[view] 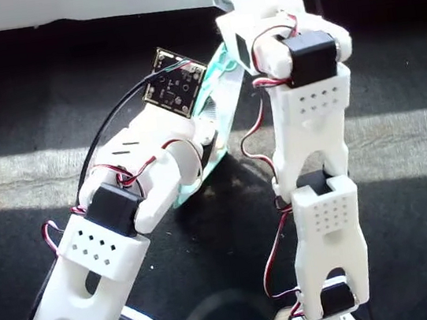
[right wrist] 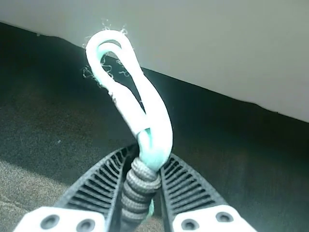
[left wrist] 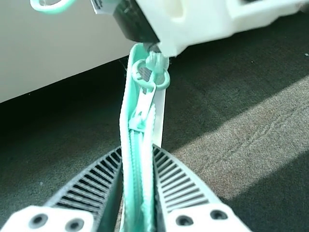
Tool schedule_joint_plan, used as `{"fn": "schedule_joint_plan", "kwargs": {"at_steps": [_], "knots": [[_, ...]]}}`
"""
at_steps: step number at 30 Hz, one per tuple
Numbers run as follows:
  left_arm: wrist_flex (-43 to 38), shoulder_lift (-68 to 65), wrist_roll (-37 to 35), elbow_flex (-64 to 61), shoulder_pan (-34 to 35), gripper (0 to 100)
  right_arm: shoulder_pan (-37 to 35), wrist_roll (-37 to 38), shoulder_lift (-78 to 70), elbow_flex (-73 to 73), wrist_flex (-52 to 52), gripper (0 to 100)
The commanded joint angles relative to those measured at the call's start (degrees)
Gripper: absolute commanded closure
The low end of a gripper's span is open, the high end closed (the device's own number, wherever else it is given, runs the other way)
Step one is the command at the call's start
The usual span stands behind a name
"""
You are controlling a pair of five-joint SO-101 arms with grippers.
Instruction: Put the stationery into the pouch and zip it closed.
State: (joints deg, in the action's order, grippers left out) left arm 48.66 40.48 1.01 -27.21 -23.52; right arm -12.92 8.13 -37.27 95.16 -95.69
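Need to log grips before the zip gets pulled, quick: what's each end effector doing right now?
Left end effector: closed on the pouch at its zipper edge.
Right end effector: closed on the grey cord below the clip.

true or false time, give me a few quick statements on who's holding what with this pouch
1. The left end effector is shut on the zipper edge of the pouch. True.
2. The pouch lies flat on the table. False: it is held up at a tilt between the two arms.
3. The right end effector grips a grey braided cord, with a pale loop sticking out beyond it. True.
4. The zipper pull is orange. False: it is mint green.
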Motion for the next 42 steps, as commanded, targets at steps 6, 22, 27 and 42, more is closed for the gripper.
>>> {"fn": "schedule_joint_plan", "kwargs": {"at_steps": [6,22,27,42], "knots": [[1.1,8.0,-0.1,-2.2,0.7,99,7.7,3.1,-7.3,3.9,5.9,99.2],[0.8,9.5,0.1,-4.0,0.7,99,8.8,3.2,-3.6,4.1,-0.7,99.3],[0.7,7.8,0.1,-4.0,0.7,99,5.8,2.9,2.3,3.6,-5.5,90.3],[-1.4,7.0,0.1,-0.7,6.6,99,-4.5,5.2,24.7,-16.0,-5.5,79.6]]}}
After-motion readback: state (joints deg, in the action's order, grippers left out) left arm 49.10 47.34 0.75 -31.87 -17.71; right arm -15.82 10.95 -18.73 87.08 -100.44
